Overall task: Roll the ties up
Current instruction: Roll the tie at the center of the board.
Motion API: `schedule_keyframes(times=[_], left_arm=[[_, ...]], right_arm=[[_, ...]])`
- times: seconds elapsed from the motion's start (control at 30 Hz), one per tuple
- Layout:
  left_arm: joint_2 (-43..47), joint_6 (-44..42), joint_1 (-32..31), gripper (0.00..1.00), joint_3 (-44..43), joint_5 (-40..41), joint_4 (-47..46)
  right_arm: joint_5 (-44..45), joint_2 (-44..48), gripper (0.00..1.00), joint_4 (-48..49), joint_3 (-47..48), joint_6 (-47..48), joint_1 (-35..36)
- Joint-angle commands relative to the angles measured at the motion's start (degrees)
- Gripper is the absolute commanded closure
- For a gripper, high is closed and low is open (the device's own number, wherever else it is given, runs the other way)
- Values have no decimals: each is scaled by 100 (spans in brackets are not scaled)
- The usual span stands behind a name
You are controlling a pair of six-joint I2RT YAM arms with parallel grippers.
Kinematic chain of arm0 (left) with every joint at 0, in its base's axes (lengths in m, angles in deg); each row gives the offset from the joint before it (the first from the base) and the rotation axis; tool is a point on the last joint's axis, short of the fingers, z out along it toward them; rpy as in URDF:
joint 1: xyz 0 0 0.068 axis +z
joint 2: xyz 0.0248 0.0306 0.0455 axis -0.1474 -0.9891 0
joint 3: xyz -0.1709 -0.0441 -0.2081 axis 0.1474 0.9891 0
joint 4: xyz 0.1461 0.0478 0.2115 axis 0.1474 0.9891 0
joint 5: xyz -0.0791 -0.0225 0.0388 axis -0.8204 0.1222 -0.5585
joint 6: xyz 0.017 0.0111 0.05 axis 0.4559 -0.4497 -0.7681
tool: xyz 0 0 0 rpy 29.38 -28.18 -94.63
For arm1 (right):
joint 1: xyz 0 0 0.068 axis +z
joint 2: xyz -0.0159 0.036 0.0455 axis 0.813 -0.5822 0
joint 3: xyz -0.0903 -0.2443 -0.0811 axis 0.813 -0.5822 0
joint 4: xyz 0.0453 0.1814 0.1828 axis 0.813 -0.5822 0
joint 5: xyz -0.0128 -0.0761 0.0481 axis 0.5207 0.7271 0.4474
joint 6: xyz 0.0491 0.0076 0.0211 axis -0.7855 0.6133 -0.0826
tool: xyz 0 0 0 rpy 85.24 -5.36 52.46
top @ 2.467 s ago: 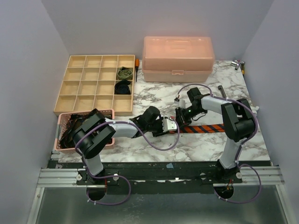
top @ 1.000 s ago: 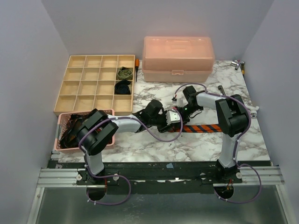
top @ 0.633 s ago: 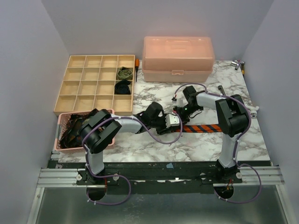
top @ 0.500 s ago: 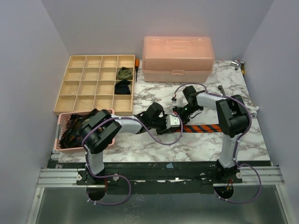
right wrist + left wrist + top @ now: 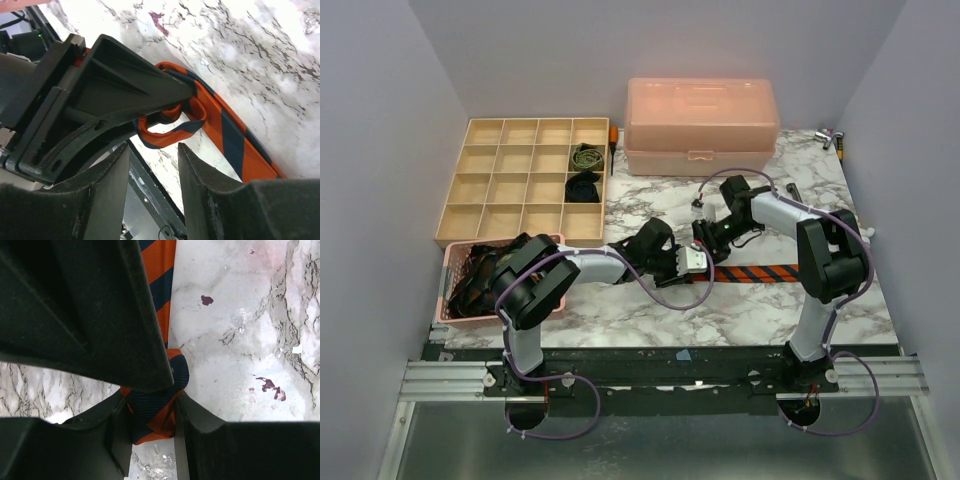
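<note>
The orange-and-navy striped tie (image 5: pixel 760 271) lies flat across the marble table (image 5: pixel 650 205), running right from the two grippers. My left gripper (image 5: pixel 698 262) is shut on its curled left end, which shows pinched between the fingers in the left wrist view (image 5: pixel 152 412). My right gripper (image 5: pixel 705 238) hovers open and empty just behind that end. In the right wrist view its jaws stand apart beside the small loop of the tie (image 5: pixel 170 127), not touching it. The left gripper's black body (image 5: pixel 100 100) fills that view's upper left.
A wooden divided tray (image 5: pixel 470 215) at back left holds a rolled olive tie (image 5: pixel 586 156) and a rolled black tie (image 5: pixel 583 186). A pink basket (image 5: pixel 448 300) of dark ties sits at front left. A pink lidded box (image 5: pixel 702 125) stands behind. Small tools (image 5: pixel 832 138) lie at back right.
My left gripper moved right and closed on the tie's left end. My right gripper has drawn back a little from the curled end, its arm swinging right.
</note>
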Motion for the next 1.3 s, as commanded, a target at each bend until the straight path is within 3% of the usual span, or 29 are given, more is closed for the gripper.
schedule_keyframes(times=[0.0, 0.17, 0.27, 0.37, 0.53, 0.8, 0.87, 1.07, 1.27], left_arm=[[-194, -34, 16, 68, -3, 331, 756], [-211, -12, 10, 66, -97, 307, 826], [-197, 39, 16, 64, -129, 247, 858], [-116, 54, 49, 60, -87, 72, 809], [108, 89, 184, 36, 46, -261, 491], [306, 319, 179, 14, -25, -269, -19], [149, 279, 171, 1, -150, -216, 11], [-436, 174, 63, 2, -625, -115, 240], [-696, -68, -17, 18, -827, -44, 598]], right_arm=[[-457, 4, 53, 83, 127, -231, 21], [-101, -263, 58, 249, 124, -352, 91], [280, -440, 84, 188, 212, -271, 83], [631, -501, 99, 134, 320, -178, 61], [855, -614, 100, 26, 445, 27, 18], [869, -739, 100, 87, 243, 82, 16], [862, -730, 100, 85, 249, 83, 21], [746, -670, 100, 96, 324, 74, 21], [440, -545, 100, 96, 302, 49, 21]])
